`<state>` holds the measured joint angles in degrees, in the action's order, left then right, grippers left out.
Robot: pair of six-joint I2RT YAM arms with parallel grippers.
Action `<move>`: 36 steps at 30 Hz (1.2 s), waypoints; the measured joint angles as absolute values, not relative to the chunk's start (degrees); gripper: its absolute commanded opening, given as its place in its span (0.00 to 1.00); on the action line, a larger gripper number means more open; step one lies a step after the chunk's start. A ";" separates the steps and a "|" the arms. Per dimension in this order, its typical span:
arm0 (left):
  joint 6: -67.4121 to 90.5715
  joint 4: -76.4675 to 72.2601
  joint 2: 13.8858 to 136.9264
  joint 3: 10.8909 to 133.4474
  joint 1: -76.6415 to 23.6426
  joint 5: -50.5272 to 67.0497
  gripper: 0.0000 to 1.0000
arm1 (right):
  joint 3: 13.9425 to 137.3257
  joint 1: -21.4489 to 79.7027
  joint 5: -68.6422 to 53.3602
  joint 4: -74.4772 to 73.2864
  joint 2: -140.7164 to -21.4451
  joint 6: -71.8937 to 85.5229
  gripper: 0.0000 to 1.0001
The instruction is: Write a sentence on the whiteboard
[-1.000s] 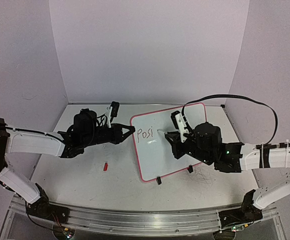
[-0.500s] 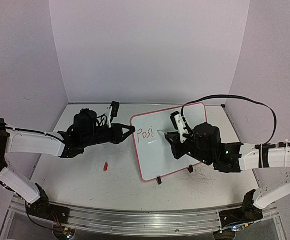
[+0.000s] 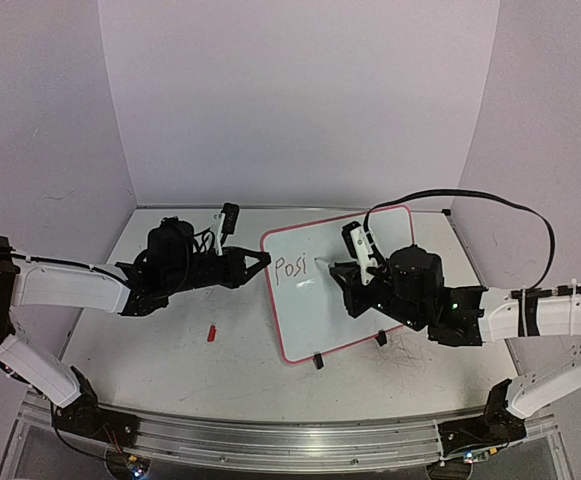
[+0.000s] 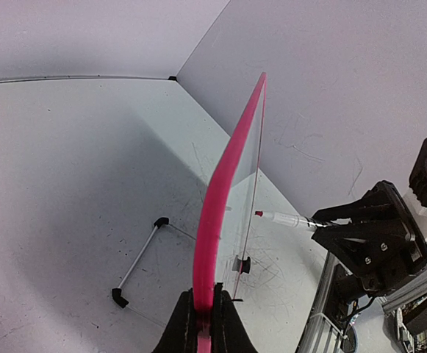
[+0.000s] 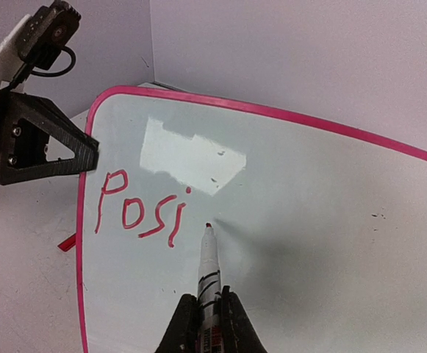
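The whiteboard (image 3: pixel 342 315) is standing propped on its black clip feet (image 3: pixel 318 361) near the middle of the counter (image 3: pixel 170 370). The left hand (image 3: pixel 263 261) is pinching the board's pink frame (image 4: pixel 209 220) at the left edge, fingers closed tight on it. The right hand (image 3: pixel 342 272) is gripping a red-tipped marker (image 5: pixel 209 259), whose tip is a little off the white surface just right of the red lettering "Posi" (image 5: pixel 134 213) in the board's upper left part. A small red cap (image 3: pixel 211 333) is lying on the counter left of the board, apart from it.
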<state>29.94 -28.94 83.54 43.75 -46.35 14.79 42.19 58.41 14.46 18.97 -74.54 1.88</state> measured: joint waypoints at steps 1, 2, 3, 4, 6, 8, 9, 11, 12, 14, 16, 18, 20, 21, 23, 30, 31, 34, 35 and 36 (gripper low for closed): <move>29.93 -28.93 83.55 43.75 -46.35 14.79 0.01 | 42.19 58.41 14.46 18.90 -74.54 2.18 0.00; 29.94 -28.93 83.57 43.75 -46.35 14.78 0.01 | 42.19 58.41 14.48 18.75 -74.54 2.57 0.00; 29.95 -28.93 83.61 43.75 -46.35 14.76 0.02 | 42.19 58.41 14.53 18.52 -74.54 2.97 0.00; 29.95 -28.93 83.65 43.75 -46.35 14.76 0.03 | 42.19 58.41 14.59 18.26 -74.54 3.28 0.00; 29.95 -28.93 83.68 43.76 -46.35 14.74 0.05 | 42.19 58.41 14.82 17.78 -74.54 3.76 0.00; 29.97 -28.93 83.76 43.77 -46.35 14.74 0.08 | 42.19 58.41 15.35 17.14 -74.54 3.96 0.00; 29.95 -28.93 83.81 43.78 -46.35 14.65 0.10 | 42.19 58.41 15.59 16.81 -74.54 3.97 0.00; 29.88 -28.93 83.93 43.81 -46.35 14.38 0.12 | 42.21 58.37 15.94 16.36 -74.54 3.89 0.00; 29.79 -28.80 84.00 43.81 -46.33 14.16 0.12 | 42.22 58.18 16.05 16.24 -74.54 3.61 0.00; 29.72 -28.09 84.12 43.83 -46.28 13.69 0.12 | 42.34 57.93 16.00 16.22 -74.60 2.86 0.00; 29.74 -27.86 84.22 43.83 -46.18 13.40 0.12 | 42.61 57.49 15.78 16.41 -74.67 1.59 0.00; 29.76 -27.56 84.28 43.91 -46.17 13.32 0.11 | 42.74 56.81 15.34 16.73 -74.69 0.56 0.00; 29.77 -27.34 84.45 44.11 -46.17 13.33 0.08 | 42.74 56.16 14.84 17.20 -74.67 -0.16 0.00; 29.78 -27.24 84.53 44.28 -46.17 13.34 0.06 | 42.74 55.96 14.67 17.28 -74.67 -0.34 0.00; 29.81 -27.00 84.69 44.72 -46.19 13.39 0.03 | 42.72 55.66 14.55 17.79 -74.67 -0.67 0.00; 29.76 -26.76 84.73 45.01 -46.17 13.39 0.00 | 42.72 55.64 14.16 19.11 -74.67 -1.32 0.00; 29.74 -26.76 84.73 45.01 -46.19 13.40 0.00 | 42.72 55.64 13.93 19.32 -74.67 -1.34 0.00; 29.55 -26.74 84.73 45.01 -46.17 13.39 0.00 | 42.72 55.64 12.83 20.15 -74.67 -1.44 0.00; 29.49 -26.72 84.73 45.01 -46.17 13.39 0.00 | 42.72 55.64 12.38 20.37 -74.67 -1.47 0.00; 29.44 -26.70 84.73 45.01 -46.17 13.41 0.00 | 42.72 55.64 12.04 20.56 -74.67 -1.48 0.00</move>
